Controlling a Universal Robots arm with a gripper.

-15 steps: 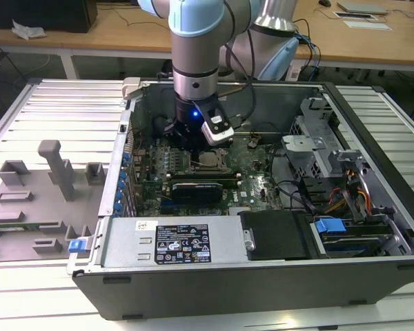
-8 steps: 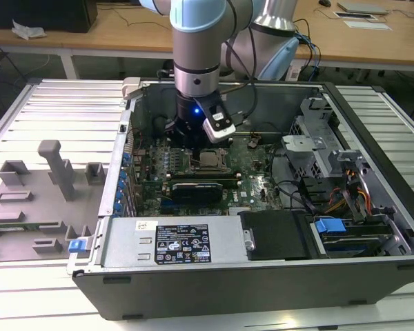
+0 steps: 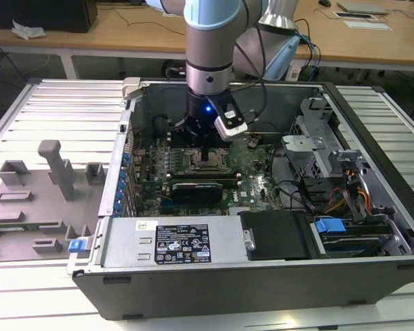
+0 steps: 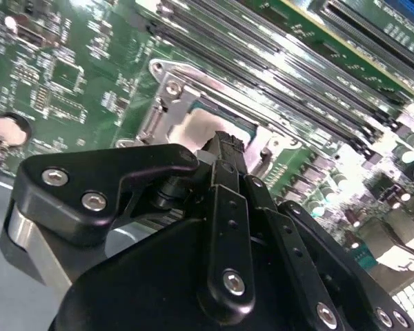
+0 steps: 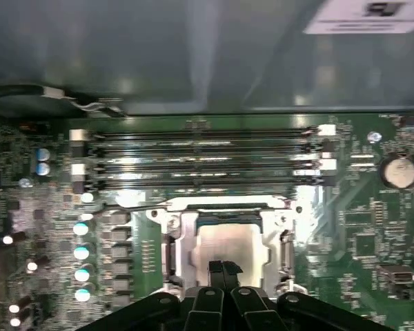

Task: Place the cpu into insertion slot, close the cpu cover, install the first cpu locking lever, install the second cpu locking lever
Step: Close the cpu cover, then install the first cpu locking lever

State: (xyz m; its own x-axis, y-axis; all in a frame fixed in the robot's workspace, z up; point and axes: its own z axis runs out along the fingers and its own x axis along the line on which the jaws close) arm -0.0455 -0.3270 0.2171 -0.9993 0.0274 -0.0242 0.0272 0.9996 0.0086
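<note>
The arm (image 3: 208, 62) comes straight down, its wrist vertical, into an open computer case (image 3: 262, 289) that lies on its side on a slatted metal surface (image 3: 62, 103). The gripper (image 3: 208, 155) points down at the insertion slot (image 5: 224, 221). In both wrist views its fingers (image 5: 214, 265) are drawn narrow, tips together with nothing visible between them, just over the cpu (image 5: 231, 241). The cpu lies flat and face up inside the slot, its square edges parallel to the long black memory slots (image 5: 200, 158) beside it. The cpu cover (image 5: 221, 204) appears to lie flat as a silver frame around the chip, though I cannot tell whether it is fully down. The case holds the green circuit board (image 5: 359, 227), a labelled power supply (image 3: 172, 241) along the near wall and a drive cage (image 3: 324, 138) at the exterior view's right.
</note>
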